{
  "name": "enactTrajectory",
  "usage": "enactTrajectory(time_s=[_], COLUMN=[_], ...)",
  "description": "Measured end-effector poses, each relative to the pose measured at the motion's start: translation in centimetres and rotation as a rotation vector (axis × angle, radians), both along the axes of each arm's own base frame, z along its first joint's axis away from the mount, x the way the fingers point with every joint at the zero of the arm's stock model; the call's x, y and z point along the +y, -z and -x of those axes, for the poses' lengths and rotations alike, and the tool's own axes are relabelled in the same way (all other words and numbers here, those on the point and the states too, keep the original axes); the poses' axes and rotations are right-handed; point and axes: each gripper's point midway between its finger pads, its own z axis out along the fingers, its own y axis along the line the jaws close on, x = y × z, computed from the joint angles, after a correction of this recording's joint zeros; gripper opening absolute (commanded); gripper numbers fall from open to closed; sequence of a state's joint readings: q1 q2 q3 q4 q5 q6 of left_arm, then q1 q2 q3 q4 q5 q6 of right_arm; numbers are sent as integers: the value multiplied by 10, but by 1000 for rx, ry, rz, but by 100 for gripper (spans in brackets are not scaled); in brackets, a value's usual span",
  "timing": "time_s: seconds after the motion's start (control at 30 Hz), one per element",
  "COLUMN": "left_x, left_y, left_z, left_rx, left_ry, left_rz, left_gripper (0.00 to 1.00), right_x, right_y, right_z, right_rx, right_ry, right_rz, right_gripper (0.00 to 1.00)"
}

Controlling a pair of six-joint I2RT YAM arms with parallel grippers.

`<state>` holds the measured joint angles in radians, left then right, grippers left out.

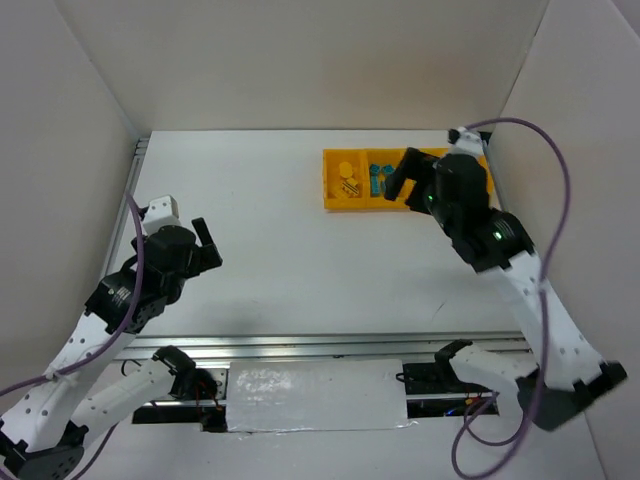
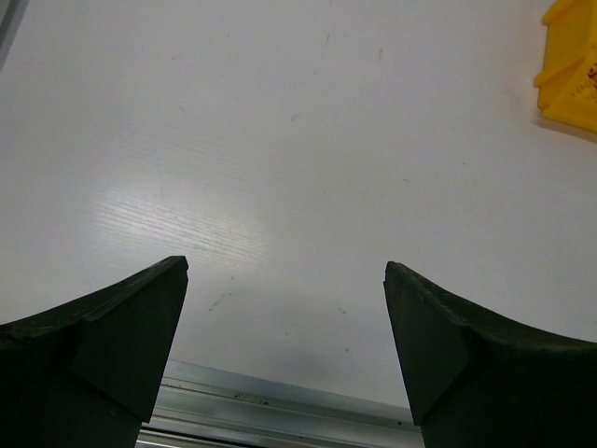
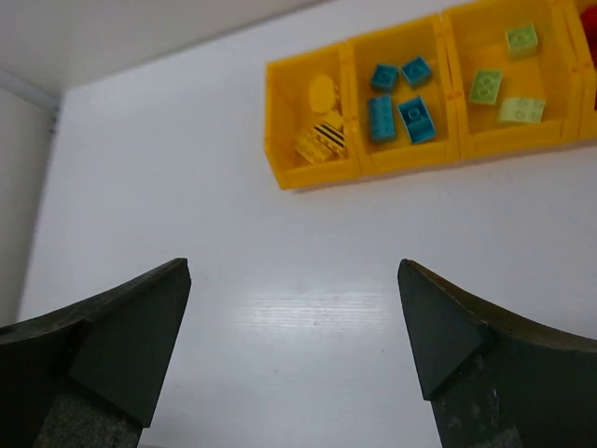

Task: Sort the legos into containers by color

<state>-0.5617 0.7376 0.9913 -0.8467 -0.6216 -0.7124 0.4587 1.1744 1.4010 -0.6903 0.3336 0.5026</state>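
The yellow tray of containers (image 1: 338,203) lies at the far right of the table. In the right wrist view its front wall (image 3: 317,175) shows, with yellow legos (image 3: 323,93) in the left compartment. Several blue legos (image 3: 416,119) fill the one beside it, and three light green legos (image 3: 485,86) the third. A bit of red (image 3: 590,19) shows at the frame's right edge. My right gripper (image 3: 294,266) hangs open and empty, above the tray's middle (image 1: 415,175). My left gripper (image 2: 285,266) is open and empty over bare table at the near left (image 1: 210,245).
White walls enclose the table on three sides. A metal rail (image 2: 280,406) runs along the near edge, just under my left fingers. A corner of the tray (image 2: 569,75) shows far right in the left wrist view. A purple cable (image 1: 560,180) loops above the right arm.
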Motion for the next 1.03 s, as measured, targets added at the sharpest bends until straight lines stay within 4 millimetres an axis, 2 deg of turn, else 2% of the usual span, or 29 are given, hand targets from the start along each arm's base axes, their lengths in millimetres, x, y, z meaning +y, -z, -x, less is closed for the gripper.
enactTrajectory(time_s=[0.07, 0.13, 0.23, 0.37, 0.47, 0.6, 0.7, 0.8, 1.03], left_x=[3, 3, 5, 16, 26, 41, 48, 52, 47], left_y=[-3, -13, -36, -55, -57, -60, -48, -37, -33], left_z=[-3, -6, -9, -8, -2, 9, 19, 28, 25], left_rx=[3, -12, -63, -111, -121, -157, -179, -193, -188], left_ry=[-17, -24, -35, -60, -85, -115, -120, -113, -100], left_rz=[-5, 1, 10, -16, -48, -64, -51, -38, -31], left_gripper=[99, 100, 100, 100, 99, 99, 100, 99, 99], right_x=[-9, -20, -31, -42, -55, -85, -101, -107, -111], right_y=[-25, -38, -28, -18, -26, -45, -44, -34, -19], right_z=[29, 57, 90, 130, 158, 195, 206, 207, 204], right_rx=[-84, -142, -140, -143, -195, -306, -333, -323, -289], right_ry=[-17, -31, -63, -102, -125, -97, -59, -37, -12], right_rz=[-45, -78, -86, -84, -95, -116, -102, -79, -51], right_gripper=[100, 100, 100, 100, 100, 100, 100, 100, 100])
